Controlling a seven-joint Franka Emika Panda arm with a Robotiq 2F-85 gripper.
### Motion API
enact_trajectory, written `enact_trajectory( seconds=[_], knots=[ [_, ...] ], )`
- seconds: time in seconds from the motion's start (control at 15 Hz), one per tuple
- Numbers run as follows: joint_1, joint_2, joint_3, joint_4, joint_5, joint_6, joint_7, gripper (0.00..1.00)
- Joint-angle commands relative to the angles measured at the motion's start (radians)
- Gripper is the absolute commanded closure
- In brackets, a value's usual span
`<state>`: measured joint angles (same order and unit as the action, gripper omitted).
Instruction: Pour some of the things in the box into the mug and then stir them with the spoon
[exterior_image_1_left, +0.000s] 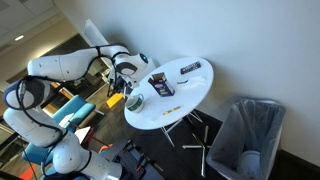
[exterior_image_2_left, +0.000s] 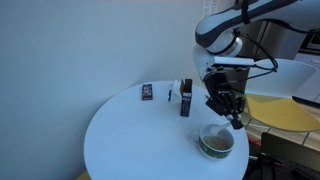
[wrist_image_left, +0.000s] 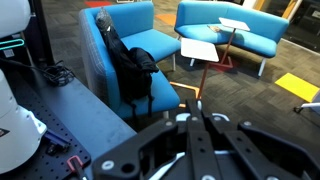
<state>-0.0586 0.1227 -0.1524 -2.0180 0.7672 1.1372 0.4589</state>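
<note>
Claw (exterior_image_2_left: 234, 119): clenched, jaws pressed together, hanging close above the mug (exterior_image_2_left: 216, 142) at the white table's (exterior_image_2_left: 130, 145) near right edge. Box (exterior_image_2_left: 186, 97): I log it on the table, left of the mug, apart from it.

The desk (exterior_image_2_left: 130, 140) shows a smooth white top with a faint sheen, and the box (exterior_image_1_left: 161, 85) on it looks like printed card. The arm (exterior_image_1_left: 62, 66) gleams like glossy white plastic, while the claw (exterior_image_2_left: 236, 121) reads matt black.
</note>
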Motion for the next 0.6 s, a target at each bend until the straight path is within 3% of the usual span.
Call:
enact_trajectory(
  seconds=[0.0, 0.2, 0.53],
  knots=[
    [-0.015, -0.110, 0.007, -0.046, 0.002, 0.008, -0.012, 0.99],
    [-0.005, -0.163, 0.027, -0.053, -0.029, 0.059, -0.048, 0.99],
    [0.039, -0.191, 0.119, -0.037, -0.151, 0.236, -0.099, 0.99]
  ],
)
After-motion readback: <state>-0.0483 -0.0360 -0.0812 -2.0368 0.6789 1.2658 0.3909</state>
